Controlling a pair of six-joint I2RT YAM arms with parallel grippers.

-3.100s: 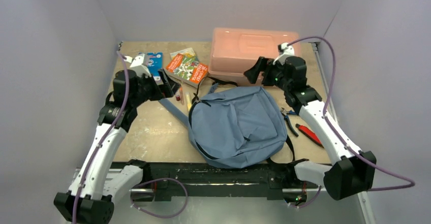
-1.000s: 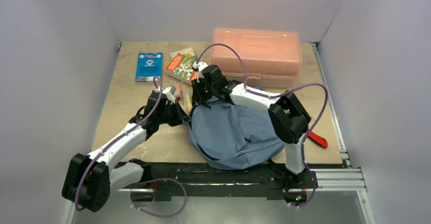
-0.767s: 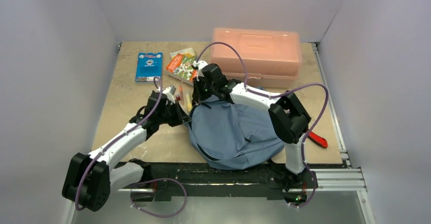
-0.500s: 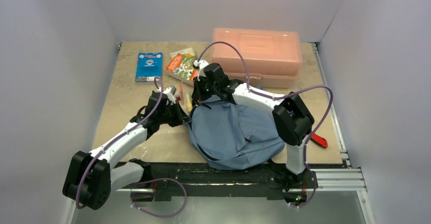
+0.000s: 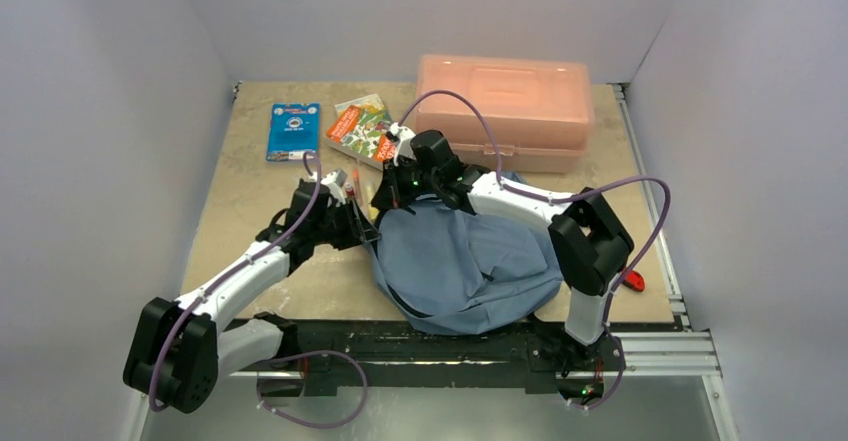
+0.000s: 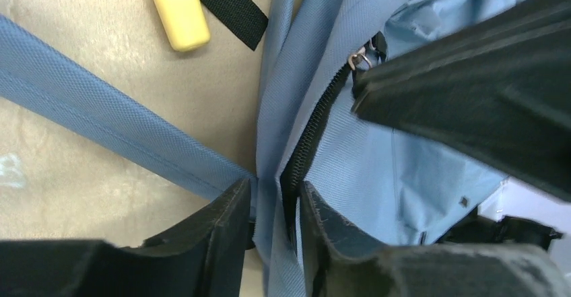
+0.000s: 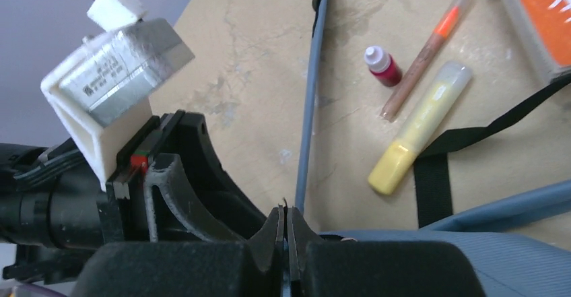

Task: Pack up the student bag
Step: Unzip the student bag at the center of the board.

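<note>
The left claw [image 6: 275, 199] was opening around a fold of the student bag [image 5: 465, 256] beside its zipper [image 6: 313, 135], with the bag lying on the surface [image 5: 250, 201] beneath both claws and spreading out to that claw's right. The right claw [image 7: 285, 217] was clenched just ahead of it at the zipper pull [image 6: 357, 58], though whether it had caught the pull could not be told. Opening the bag well probably called for the left claw to anchor the cloth taut while the right drew the pull along the teeth, away from the left.
</note>
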